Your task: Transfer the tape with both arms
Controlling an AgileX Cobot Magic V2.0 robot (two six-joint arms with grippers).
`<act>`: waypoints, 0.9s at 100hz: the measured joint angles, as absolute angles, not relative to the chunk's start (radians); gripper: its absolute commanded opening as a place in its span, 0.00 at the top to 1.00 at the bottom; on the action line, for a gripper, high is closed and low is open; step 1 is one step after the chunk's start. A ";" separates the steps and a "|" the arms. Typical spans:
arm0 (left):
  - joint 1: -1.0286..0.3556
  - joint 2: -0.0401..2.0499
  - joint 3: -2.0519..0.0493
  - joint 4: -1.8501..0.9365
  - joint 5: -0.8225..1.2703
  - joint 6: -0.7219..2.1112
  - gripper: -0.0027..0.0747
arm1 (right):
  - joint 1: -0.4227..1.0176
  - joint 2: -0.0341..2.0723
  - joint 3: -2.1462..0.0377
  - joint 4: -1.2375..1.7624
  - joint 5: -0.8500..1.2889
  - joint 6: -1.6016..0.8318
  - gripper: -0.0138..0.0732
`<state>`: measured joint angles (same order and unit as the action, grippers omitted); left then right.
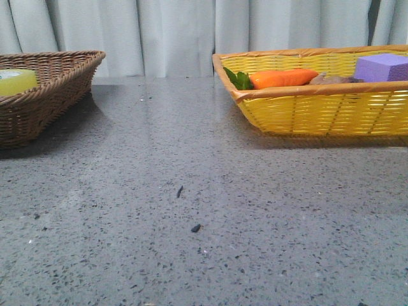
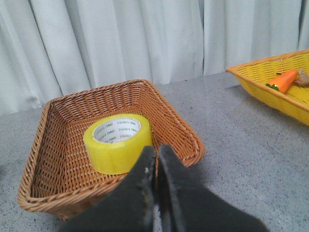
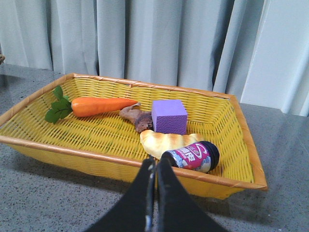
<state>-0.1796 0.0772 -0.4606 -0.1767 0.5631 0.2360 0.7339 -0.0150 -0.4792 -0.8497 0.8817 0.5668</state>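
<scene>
The yellow tape (image 2: 117,142) lies flat in a brown wicker basket (image 2: 58,193), its white core facing up; in the front view the tape (image 1: 16,81) peeks over the brown basket (image 1: 57,83) at the far left. My left gripper (image 2: 156,151) is shut and empty, its tips just short of the basket's near rim, apart from the roll. In the right wrist view my right gripper (image 3: 156,162) is shut and empty, in front of the near rim of the yellow basket (image 3: 87,155). Neither arm shows in the front view.
The yellow basket (image 1: 319,111) at the right holds an orange carrot (image 3: 99,106), a purple foam block (image 3: 169,116), a brown piece (image 3: 136,118), a bread-like item (image 3: 166,141) and a small dark bottle with a pink label (image 3: 193,155). Grey speckled table (image 1: 191,223) lies between the baskets; white curtains hang behind.
</scene>
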 measured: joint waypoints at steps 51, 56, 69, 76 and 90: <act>-0.180 0.043 -0.285 -0.178 0.543 0.236 0.99 | 0.734 -0.015 -0.479 -0.852 0.886 0.566 0.92; -0.180 0.043 -0.275 -0.178 0.537 0.236 0.99 | 0.734 -0.015 -0.479 -0.852 0.886 0.566 0.92; -0.180 0.043 -0.260 -0.159 0.521 0.236 0.99 | 0.734 -0.015 -0.479 -0.852 0.886 0.566 0.92; -0.177 0.043 -0.249 -0.144 0.494 0.236 0.99 | 0.734 -0.015 -0.479 -0.852 0.887 0.566 0.92; -0.139 0.031 -0.204 -0.130 0.382 0.234 0.99 | 0.734 -0.015 -0.479 -0.852 0.887 0.566 0.92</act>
<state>-0.1390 0.0311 -0.2040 -0.1304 0.3816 0.2340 0.7339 -0.0150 -0.4792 -0.8520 0.8871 0.5660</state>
